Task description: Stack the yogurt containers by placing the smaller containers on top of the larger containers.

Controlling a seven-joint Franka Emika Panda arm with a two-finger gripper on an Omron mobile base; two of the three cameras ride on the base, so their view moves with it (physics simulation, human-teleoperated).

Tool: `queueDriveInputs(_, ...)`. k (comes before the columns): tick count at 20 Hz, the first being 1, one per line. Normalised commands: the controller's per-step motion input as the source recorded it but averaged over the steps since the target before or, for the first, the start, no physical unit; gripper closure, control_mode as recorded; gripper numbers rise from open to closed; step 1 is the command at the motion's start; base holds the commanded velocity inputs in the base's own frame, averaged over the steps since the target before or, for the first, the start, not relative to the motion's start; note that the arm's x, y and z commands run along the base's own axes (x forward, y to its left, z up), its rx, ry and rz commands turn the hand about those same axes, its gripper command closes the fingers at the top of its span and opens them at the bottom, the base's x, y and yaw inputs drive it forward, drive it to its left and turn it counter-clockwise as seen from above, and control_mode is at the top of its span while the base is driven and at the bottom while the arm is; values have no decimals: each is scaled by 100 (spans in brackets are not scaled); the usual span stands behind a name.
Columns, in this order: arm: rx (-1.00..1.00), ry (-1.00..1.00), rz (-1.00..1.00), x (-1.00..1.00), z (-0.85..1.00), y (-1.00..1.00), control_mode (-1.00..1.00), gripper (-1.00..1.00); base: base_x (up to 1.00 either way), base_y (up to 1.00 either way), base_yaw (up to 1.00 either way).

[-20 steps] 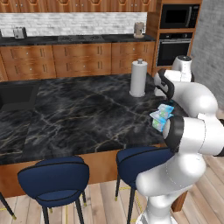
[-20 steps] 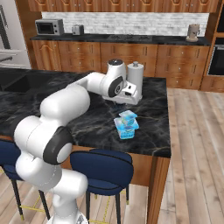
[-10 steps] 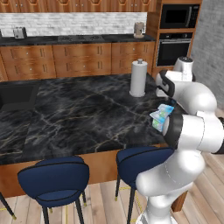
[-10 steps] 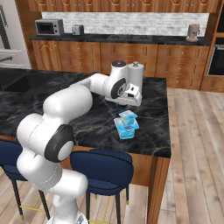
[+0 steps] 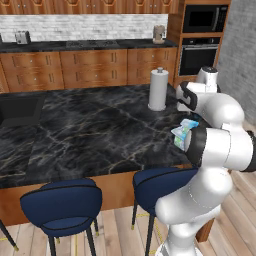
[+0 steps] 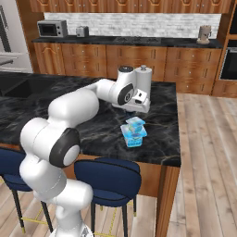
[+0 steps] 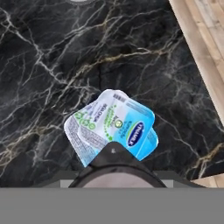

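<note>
Near the table's (image 6: 92, 134) front edge, the small light-blue pack (image 6: 135, 123) already sits on the larger teal pack (image 6: 134, 137), so that stack looks done. In the hand view the gripper (image 6: 139, 107) is open and empty, above the stack. Beyond stands the paper-towel roll (image 6: 144, 81).
</note>
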Motion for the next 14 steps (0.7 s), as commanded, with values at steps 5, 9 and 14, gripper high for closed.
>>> queueDriveInputs(5, 0, 0, 0, 2, -2, -2, -100, 100, 0, 0, 0)
queueDriveInputs(9, 0, 0, -1, 0, -9, -1, -100, 100, 0, 0, 0)
queueDriveInputs(14, 0, 0, 0, 4, -7, 0, -100, 100, 0, 0, 0)
